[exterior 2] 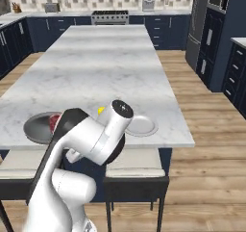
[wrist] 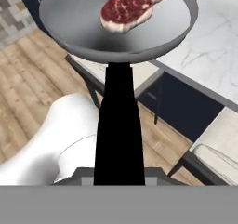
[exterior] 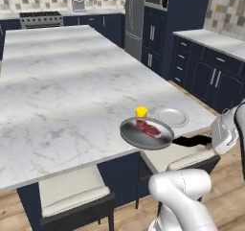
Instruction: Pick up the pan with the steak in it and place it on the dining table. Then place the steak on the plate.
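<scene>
Now fingers clenched on pan (wrist: 93, 28) handle (black) — grey, shallow, steak (wrist: 130, 4) inside.

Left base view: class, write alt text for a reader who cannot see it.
A grey pan holding a red steak hangs at the near edge of a large marble table, its black handle toward the robot. A yellow cup and white plate sit just behind.

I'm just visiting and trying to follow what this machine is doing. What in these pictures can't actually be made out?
- Finger tips on the pan handle: in the hand view, the handle disappears behind the grey gripper body.
- Steak: in the right base view, the arm covers most of it.
- Yellow cup: left base view, lower part behind the pan.
- Plate: right base view, left edge behind the arm.
</scene>
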